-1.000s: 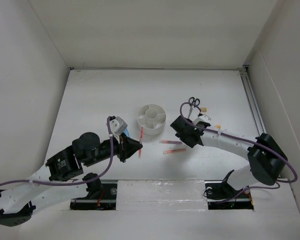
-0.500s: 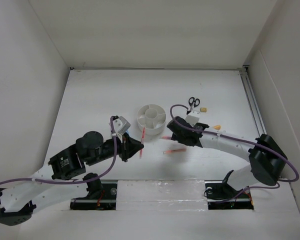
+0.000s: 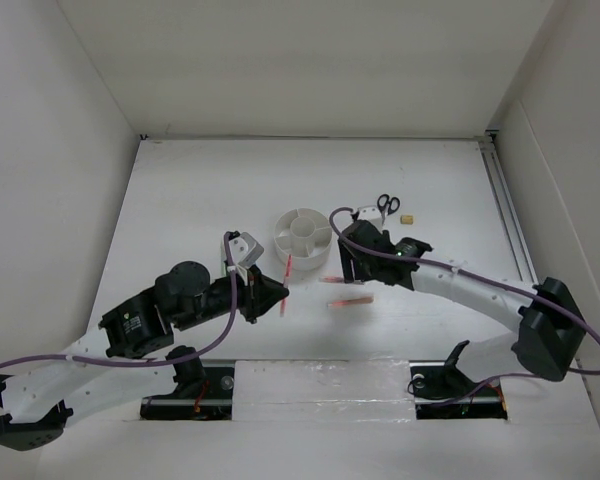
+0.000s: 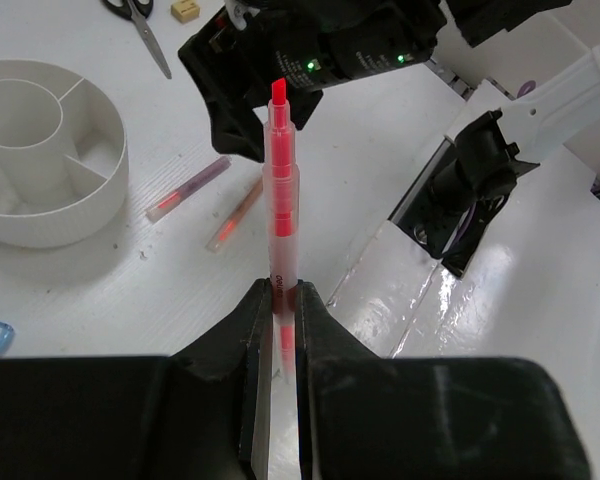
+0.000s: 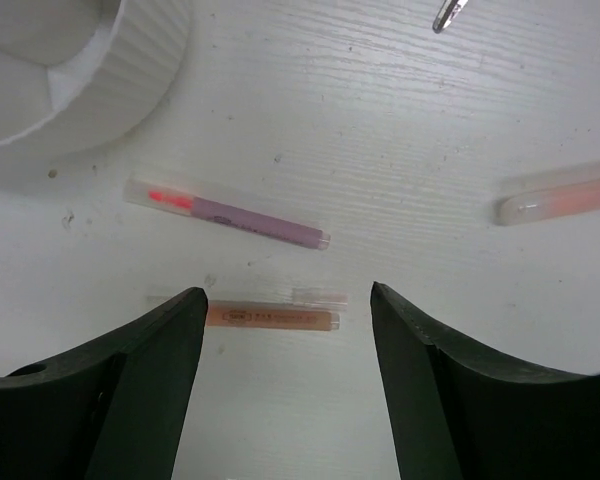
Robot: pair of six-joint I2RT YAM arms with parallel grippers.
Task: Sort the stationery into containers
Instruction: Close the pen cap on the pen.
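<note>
**Red pen held near the organizer; right fingers spread over two pens**

Bare white floors are seen in the centre cup and ringed compartments of the organizer (image 3: 303, 236). A red pen (image 4: 279, 170) is gripped by the closed left fingers (image 4: 263, 320), near the organizer's wall. Since a second ago the right arm has been raised a little and turned. The right fingers (image 5: 165, 345) have been opened wider above a purple pen (image 5: 230, 213) and an orange pen (image 5: 270, 318) on the tabletop (image 3: 200, 200). Open tabletop is left behind the organizer.
</note>
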